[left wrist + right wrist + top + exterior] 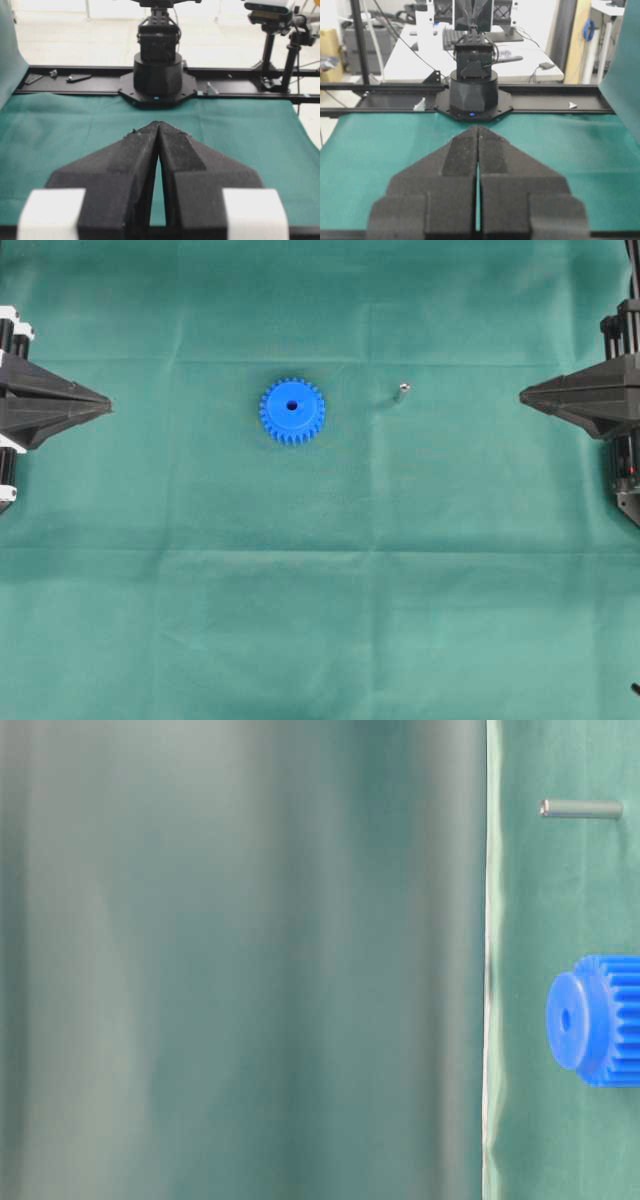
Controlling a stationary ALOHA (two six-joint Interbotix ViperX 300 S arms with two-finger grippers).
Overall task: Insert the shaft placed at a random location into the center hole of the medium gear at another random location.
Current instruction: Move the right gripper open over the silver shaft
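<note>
Leftmost, at the edge of the overhead view, the left claw (pixel 105 400) sits with its black fingers pressed together to a point, empty, aimed toward the middle of the tabletop (pixel 320 620); its own wrist view shows the same claw (pixel 158 125) with tips meeting and only a thin slit further back, green cloth beneath and the opposite arm's black base (pixel 157 75) beyond. Further right, a little left of centre, the medium gear (pixel 292 410) lies flat on the green cloth, bright blue, teeth all round, the center hole (pixel 292 406) dark in its raised hub. Right of it, near but apart, the shaft (pixel 403 392) shows as a tiny silvery pin, untouched; whether it stands or lies I cannot tell from overhead. Table-level view, which appears turned on its side, shows the gear (pixel 600 1018) hub-first with its hole (pixel 566 1018), and the shaft (pixel 581 809) as a thin grey rod clear of the gear; blurred green fills the rest. Far right, the right claw (pixel 525 395) is likewise closed and empty, well away from the shaft; its wrist view confirms fingers (pixel 462 155) meeting at the tip (pixel 478 127).
</note>
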